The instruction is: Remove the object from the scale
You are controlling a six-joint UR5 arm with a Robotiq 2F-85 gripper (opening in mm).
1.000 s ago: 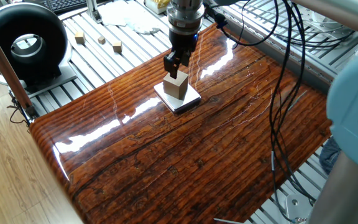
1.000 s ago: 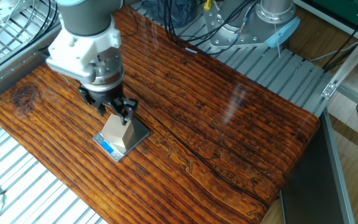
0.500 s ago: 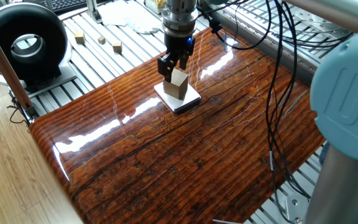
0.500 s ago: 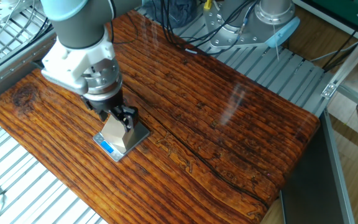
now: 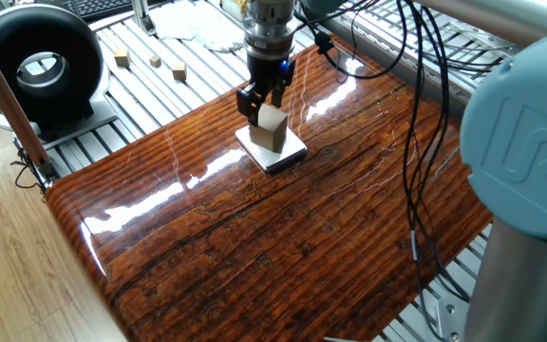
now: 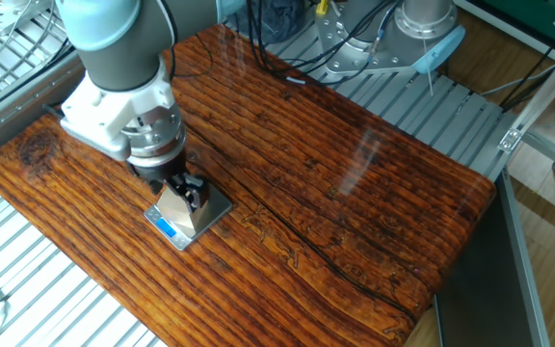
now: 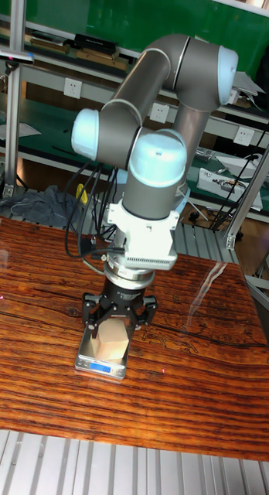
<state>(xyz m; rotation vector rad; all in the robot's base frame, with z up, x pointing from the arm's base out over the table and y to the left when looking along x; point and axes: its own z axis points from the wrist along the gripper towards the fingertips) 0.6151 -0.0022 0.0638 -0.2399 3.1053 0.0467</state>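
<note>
The object, a light-tan wooden cube (image 5: pixel 271 131) (image 6: pixel 175 208) (image 7: pixel 111 343), stands on the scale (image 5: pixel 286 156) (image 6: pixel 217 208) (image 7: pixel 102 367), a thin flat white slab on the dark glossy wooden tabletop. My gripper (image 5: pixel 262 103) (image 6: pixel 180 184) (image 7: pixel 117 320) points straight down over the cube. It is open, with its fingers low on either side of the cube's upper part. In the tall fixed view the fingers stand wider than the cube, with a gap only on the right side. The scale's blue display faces the table edge.
Three small wooden blocks (image 5: pixel 122 59) (image 5: pixel 155 62) (image 5: pixel 179 71) lie on the slatted metal bench behind the tabletop. A black ring-shaped device (image 5: pixel 36 66) stands at the back left. Black cables (image 5: pixel 425 142) hang over the table's right side. The arm's base (image 6: pixel 422 29) is beside the near right edge.
The gripper has come down and shifted slightly, so its fingers now reach beside the cube. Cube and scale have not moved.
</note>
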